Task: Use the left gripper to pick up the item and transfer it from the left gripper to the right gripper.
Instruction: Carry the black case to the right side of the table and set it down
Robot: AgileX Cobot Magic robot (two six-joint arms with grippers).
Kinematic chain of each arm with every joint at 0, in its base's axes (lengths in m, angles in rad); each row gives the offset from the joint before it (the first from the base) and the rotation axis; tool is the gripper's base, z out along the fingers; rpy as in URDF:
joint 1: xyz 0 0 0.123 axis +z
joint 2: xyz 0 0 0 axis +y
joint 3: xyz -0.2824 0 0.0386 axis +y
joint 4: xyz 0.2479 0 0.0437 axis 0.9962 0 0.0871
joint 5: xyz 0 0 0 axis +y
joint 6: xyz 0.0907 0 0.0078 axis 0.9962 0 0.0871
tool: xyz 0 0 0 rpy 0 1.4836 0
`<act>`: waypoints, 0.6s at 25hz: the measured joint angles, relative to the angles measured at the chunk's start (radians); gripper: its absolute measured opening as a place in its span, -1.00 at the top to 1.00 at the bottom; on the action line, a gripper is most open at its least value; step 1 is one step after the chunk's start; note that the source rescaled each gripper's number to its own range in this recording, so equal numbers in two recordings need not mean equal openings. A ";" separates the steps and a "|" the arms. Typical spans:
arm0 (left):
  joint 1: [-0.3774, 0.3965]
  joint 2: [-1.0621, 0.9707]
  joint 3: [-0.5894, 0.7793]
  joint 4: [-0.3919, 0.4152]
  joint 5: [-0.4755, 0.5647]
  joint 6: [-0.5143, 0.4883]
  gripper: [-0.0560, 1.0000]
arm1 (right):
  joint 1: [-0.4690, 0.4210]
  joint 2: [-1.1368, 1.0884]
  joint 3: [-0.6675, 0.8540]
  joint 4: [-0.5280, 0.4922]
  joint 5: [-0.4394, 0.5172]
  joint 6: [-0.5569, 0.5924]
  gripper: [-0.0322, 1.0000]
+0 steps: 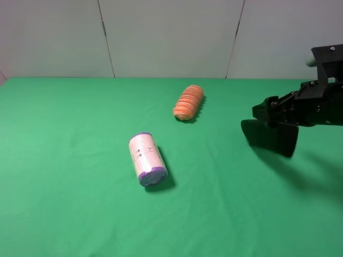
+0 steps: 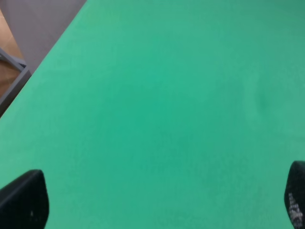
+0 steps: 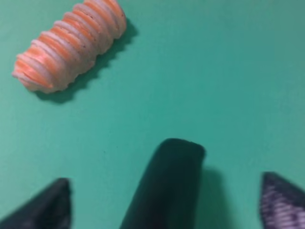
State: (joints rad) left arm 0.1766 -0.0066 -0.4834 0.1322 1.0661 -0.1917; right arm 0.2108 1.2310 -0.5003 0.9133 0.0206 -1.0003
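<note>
The item, a black soft case [image 1: 270, 138], sits under my right gripper [image 1: 274, 119] at the right of the table. In the right wrist view the case [image 3: 167, 186] lies between the two fingertips, with a clear gap to each. My right gripper [image 3: 167, 206] is open around it, and I cannot tell whether the case rests on the cloth. My left gripper [image 2: 159, 202] is open and empty over bare green cloth. It is out of the exterior high view.
A white cylinder with purple ends [image 1: 147, 159] lies at the table's middle. A ribbed orange oblong object [image 1: 188, 101] lies behind it, also seen in the right wrist view [image 3: 71, 45]. The table's left edge [image 2: 45, 62] shows in the left wrist view.
</note>
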 joint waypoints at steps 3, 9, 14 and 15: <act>0.000 0.000 0.000 0.000 0.000 0.000 -1.00 | 0.000 0.009 0.000 0.001 0.000 0.001 -0.96; 0.000 0.000 0.000 -0.001 0.000 0.000 -1.00 | 0.000 0.011 0.000 0.001 0.000 0.008 -1.00; 0.000 0.000 0.000 -0.001 0.000 0.000 -1.00 | 0.000 0.011 0.000 0.001 0.002 0.013 -1.00; 0.000 0.000 0.000 -0.001 0.000 0.000 -1.00 | 0.000 0.011 0.000 0.001 0.005 0.014 -1.00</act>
State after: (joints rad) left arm 0.1766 -0.0066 -0.4834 0.1313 1.0661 -0.1917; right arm 0.2108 1.2424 -0.5003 0.9142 0.0259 -0.9859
